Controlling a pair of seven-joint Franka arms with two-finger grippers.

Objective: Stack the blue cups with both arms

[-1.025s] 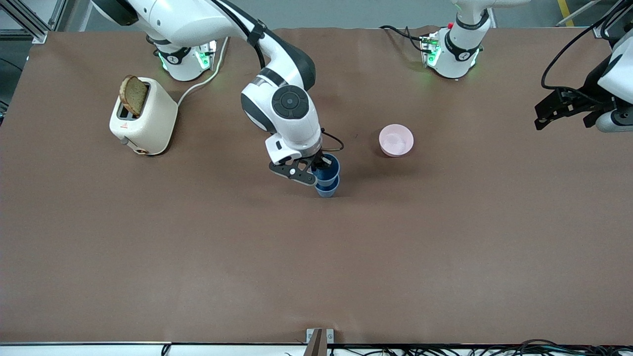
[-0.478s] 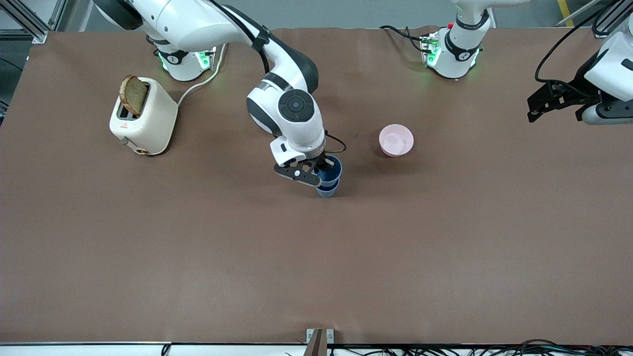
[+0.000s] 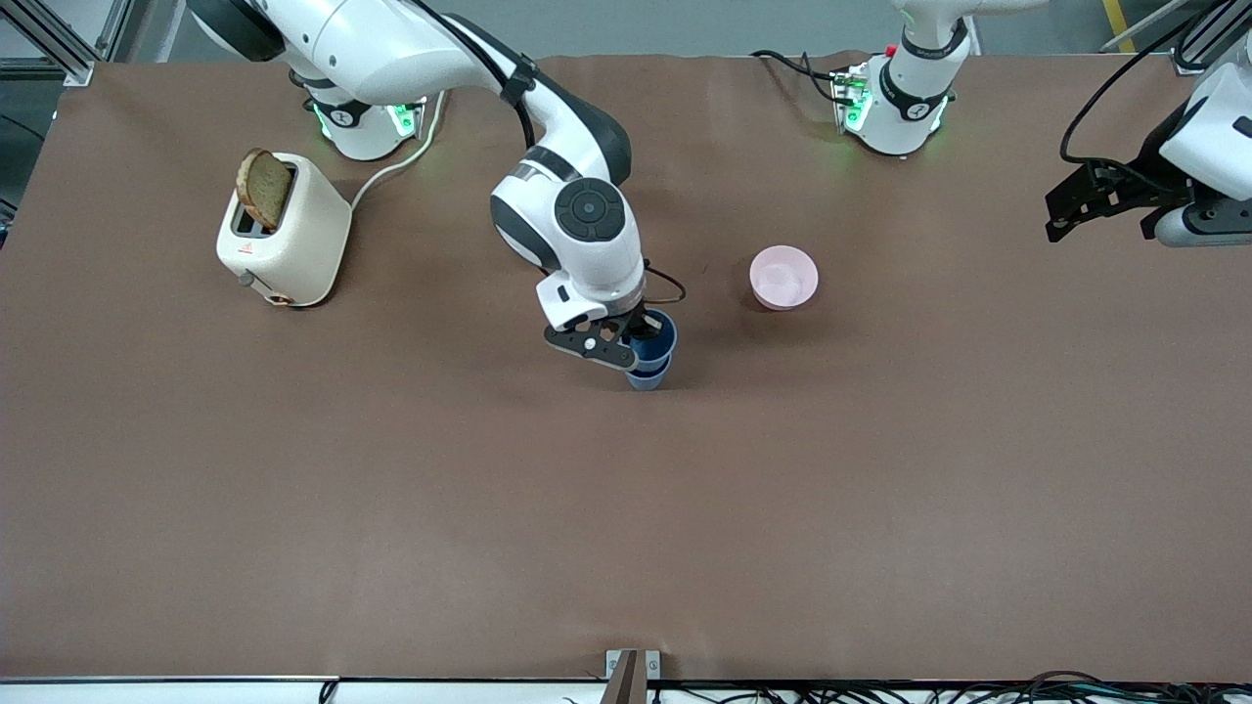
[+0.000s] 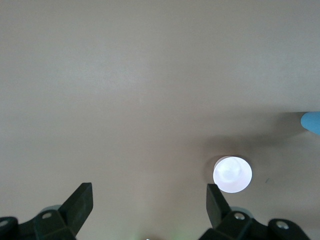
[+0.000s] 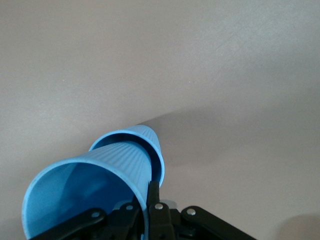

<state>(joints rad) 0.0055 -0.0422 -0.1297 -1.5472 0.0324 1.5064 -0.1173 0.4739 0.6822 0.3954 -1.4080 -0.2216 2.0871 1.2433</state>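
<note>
Two blue cups stand near the table's middle. The upper blue cup (image 3: 655,338) sits tilted, partly nested in the lower blue cup (image 3: 647,377), which rests on the table. My right gripper (image 3: 631,338) is shut on the upper cup's rim, one finger inside and one outside. In the right wrist view the gripper (image 5: 148,196) pinches the wall of the upper cup (image 5: 85,192), whose base is inside the lower cup (image 5: 152,140). My left gripper (image 3: 1064,209) is open and empty, up in the air over the left arm's end of the table; it shows open in the left wrist view (image 4: 148,202).
A pink bowl (image 3: 783,277) sits beside the cups toward the left arm's end; it also shows in the left wrist view (image 4: 232,174). A cream toaster (image 3: 284,235) with a bread slice (image 3: 264,188) stands toward the right arm's end, its cord running to the right arm's base.
My right gripper has shifted slightly with the upper cup, which has sunk a little deeper into the lower one. My left gripper has stayed up over the table's end.
</note>
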